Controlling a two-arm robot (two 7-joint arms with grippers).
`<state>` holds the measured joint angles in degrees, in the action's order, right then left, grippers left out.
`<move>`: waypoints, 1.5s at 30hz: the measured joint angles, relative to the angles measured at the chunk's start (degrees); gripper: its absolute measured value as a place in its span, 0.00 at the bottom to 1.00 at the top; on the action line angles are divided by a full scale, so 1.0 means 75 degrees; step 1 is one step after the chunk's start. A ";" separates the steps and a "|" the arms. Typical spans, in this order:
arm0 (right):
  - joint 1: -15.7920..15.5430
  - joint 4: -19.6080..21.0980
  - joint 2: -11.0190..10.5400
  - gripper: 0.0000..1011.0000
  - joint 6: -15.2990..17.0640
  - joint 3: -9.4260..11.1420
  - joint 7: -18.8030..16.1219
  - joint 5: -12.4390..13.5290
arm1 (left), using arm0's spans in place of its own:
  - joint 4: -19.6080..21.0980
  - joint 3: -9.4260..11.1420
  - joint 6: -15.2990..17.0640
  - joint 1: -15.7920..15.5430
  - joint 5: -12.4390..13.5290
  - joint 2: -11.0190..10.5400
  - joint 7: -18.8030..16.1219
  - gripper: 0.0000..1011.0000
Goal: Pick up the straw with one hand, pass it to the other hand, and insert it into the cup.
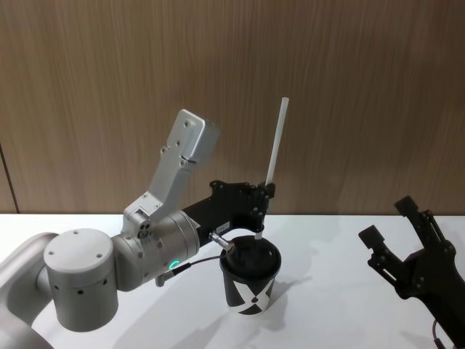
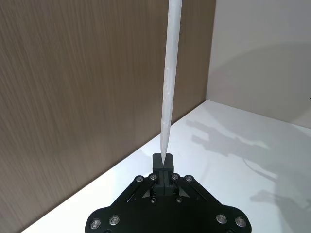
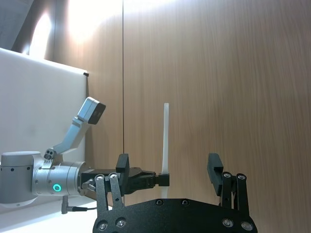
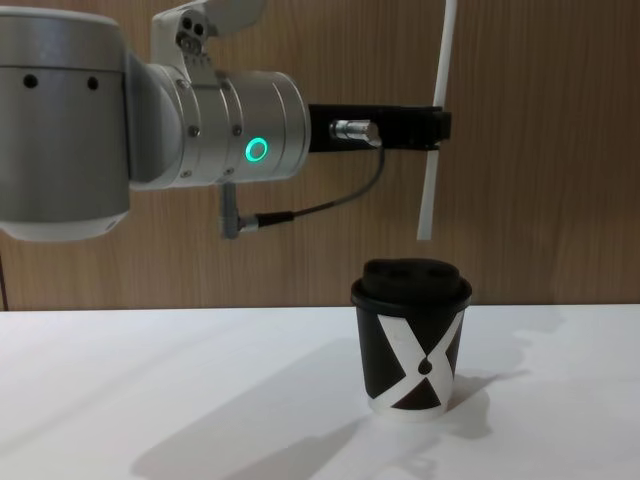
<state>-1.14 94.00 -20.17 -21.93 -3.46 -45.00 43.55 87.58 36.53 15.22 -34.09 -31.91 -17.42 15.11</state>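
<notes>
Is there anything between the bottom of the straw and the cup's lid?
No. In the chest view, only open air separates the straw, held by the left gripper, from the cup below.

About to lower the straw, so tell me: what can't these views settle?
- Lid opening: the cup lid's top is edge-on in the chest view, too dark in the head view.
- Straw top: cut off by the chest view's upper edge.
- Straw tip: near the lid in the head view, where the left hand hides the straw's middle.
</notes>
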 joint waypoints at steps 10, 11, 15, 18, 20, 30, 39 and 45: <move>0.0000 0.0000 0.0000 0.99 0.0000 0.0000 0.0000 0.0000 | -0.0081 -0.0020 0.0058 -0.0007 0.0031 0.0101 0.0067 0.00; 0.0000 0.0000 0.0000 0.99 0.0000 0.0000 0.0000 0.0000 | -0.0091 -0.0019 0.0062 -0.0011 0.0034 0.0110 0.0075 0.00; 0.0000 0.0000 0.0000 0.99 0.0000 0.0000 0.0000 0.0000 | -0.0155 -0.0003 0.0087 -0.0033 0.0055 0.0171 0.0131 0.00; 0.0000 0.0000 0.0000 0.99 0.0000 0.0000 0.0000 0.0000 | -0.0185 0.0005 0.0094 -0.0042 0.0065 0.0201 0.0151 0.00; 0.0000 0.0000 0.0000 0.99 0.0000 0.0000 0.0000 0.0000 | -0.0207 0.0007 0.0099 -0.0044 0.0078 0.0225 0.0165 0.00; 0.0000 0.0000 0.0000 0.99 0.0000 0.0000 0.0000 0.0000 | -0.0297 0.0000 0.0111 -0.0026 0.0148 0.0305 0.0182 0.00; 0.0000 0.0000 0.0000 0.99 0.0000 0.0000 0.0000 0.0000 | -0.0415 -0.0002 0.0071 -0.0024 0.0267 0.0377 0.0201 0.00; 0.0000 0.0000 -0.0001 0.99 0.0000 0.0000 0.0000 0.0000 | -0.0495 0.0008 0.0034 -0.0040 0.0335 0.0423 0.0232 0.00</move>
<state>-1.15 94.00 -20.17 -21.93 -3.46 -45.00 43.55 83.87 36.59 15.48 -34.39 -29.40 -14.25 16.85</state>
